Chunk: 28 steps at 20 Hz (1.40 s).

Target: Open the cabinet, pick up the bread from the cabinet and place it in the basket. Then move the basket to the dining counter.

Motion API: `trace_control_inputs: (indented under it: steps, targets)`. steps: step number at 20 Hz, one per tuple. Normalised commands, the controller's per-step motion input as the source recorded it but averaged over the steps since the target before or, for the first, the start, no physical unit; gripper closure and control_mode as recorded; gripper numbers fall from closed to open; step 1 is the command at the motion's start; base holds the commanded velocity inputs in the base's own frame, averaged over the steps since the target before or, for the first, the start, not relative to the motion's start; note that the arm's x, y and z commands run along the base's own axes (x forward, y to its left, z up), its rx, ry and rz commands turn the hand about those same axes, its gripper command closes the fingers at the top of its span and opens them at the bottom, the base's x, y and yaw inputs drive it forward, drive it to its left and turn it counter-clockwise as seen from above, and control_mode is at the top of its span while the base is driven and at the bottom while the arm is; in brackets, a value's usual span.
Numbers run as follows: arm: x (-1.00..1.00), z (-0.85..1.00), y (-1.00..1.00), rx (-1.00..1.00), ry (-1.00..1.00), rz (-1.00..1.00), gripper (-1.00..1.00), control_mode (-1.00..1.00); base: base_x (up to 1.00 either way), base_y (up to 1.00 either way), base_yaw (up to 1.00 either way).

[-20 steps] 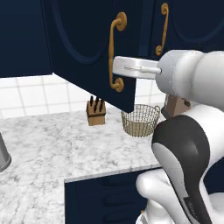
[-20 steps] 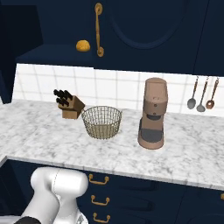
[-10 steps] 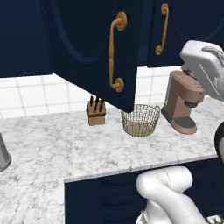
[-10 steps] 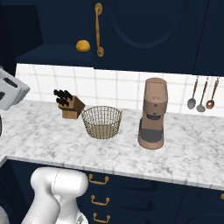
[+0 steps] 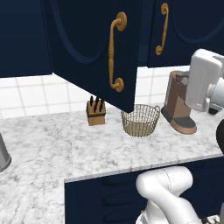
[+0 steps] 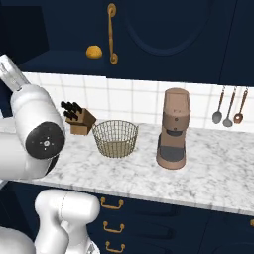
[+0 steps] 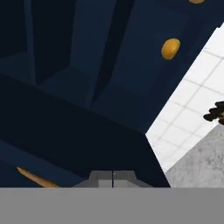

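The navy upper cabinet's left door [image 5: 92,48] stands swung open, its curved golden handle [image 5: 114,52] facing me. The small orange-yellow bread [image 6: 94,51] lies on the open cabinet shelf, and shows at the upper right of the hand view as the bread [image 7: 170,48]. The tan wire basket [image 5: 140,120] sits empty on the marble worktop below the cabinet; from the right it is the basket [image 6: 115,138]. My gripper [image 7: 113,177] is shut on nothing, low in front of the open cabinet and well short of the bread. The dining counter is out of view.
A knife block [image 5: 95,113] stands left of the basket and a brown coffee machine [image 5: 179,103] right of it. Spoons [image 6: 228,106] hang on the tiled wall. The closed right door keeps its handle [image 6: 112,34] beside the bread. A grey pot edge [image 5: 3,153] sits far left.
The arm has swung away from the front of the open door, to the right in the left base view and into view from the left in the right one. Door, bread and basket have stayed put.
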Motion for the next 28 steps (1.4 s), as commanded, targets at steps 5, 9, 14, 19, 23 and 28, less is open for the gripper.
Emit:
trace_control_inputs:
  steps: [5, 9, 14, 19, 23, 28]
  targets:
    - [0.54, 0.00, 0.00, 0.03, 0.10, 0.50, 1.00, -1.00, 0.00, 0.00, 0.00]
    - [0.35, -0.12, 0.42, 0.09, 0.00, 0.27, 1.00, -1.00, 0.00, 0.00, 0.00]
    - [0.57, -0.05, 0.40, 0.07, 0.01, 0.15, 1.00, -1.00, 0.00, 0.00, 0.00]
    - [0.54, -0.08, 0.28, 0.10, 0.02, 0.28, 1.00, -1.00, 0.00, 0.00, 0.00]
    - [0.45, -0.08, 0.55, 0.04, 0.09, 0.37, 1.00, -1.00, 0.00, 0.00, 0.00]
    - [0.19, -0.04, 0.92, 0.00, 0.09, 0.34, 1.00, -1.00, 0.00, 0.00, 0.00]
